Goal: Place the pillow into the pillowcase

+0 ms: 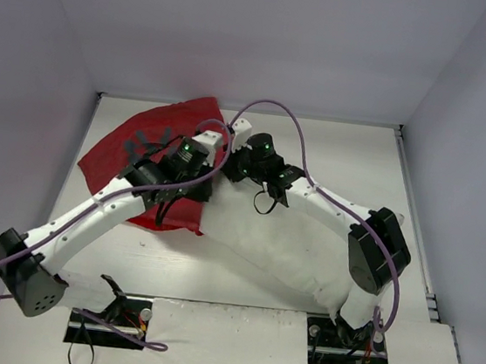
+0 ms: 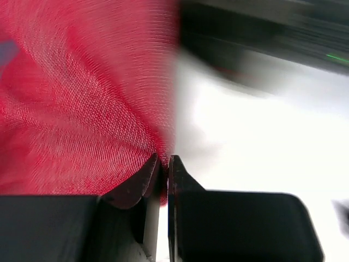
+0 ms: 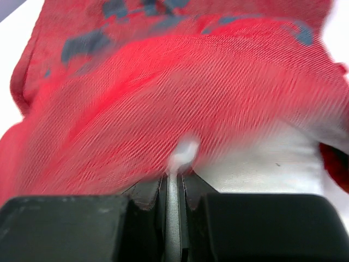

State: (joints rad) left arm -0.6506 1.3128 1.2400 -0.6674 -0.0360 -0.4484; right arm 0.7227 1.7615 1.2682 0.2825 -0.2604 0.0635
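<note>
Red pillowcase (image 1: pixel 164 138) bunched upper left on the counter (image 1: pixel 352 150), white pillow (image 1: pixel 279 248) centre-right beneath the right arm. Left fingers (image 2: pixel 165 166) pinch pillowcase fabric tight, right fingers pinch pillow fabric; a purple cable (image 1: pixel 278 104) arcs across them.

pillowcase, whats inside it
a white patch, probably the pillow, shows under the lifted pillowcase edge in the right wrist view; how far in it reaches is covered by red fabric

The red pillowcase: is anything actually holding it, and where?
Yes. The left gripper pinches the pillowcase by its edge. The right gripper seems to pinch the white pillow instead, though blur hides the exact spot.
</note>
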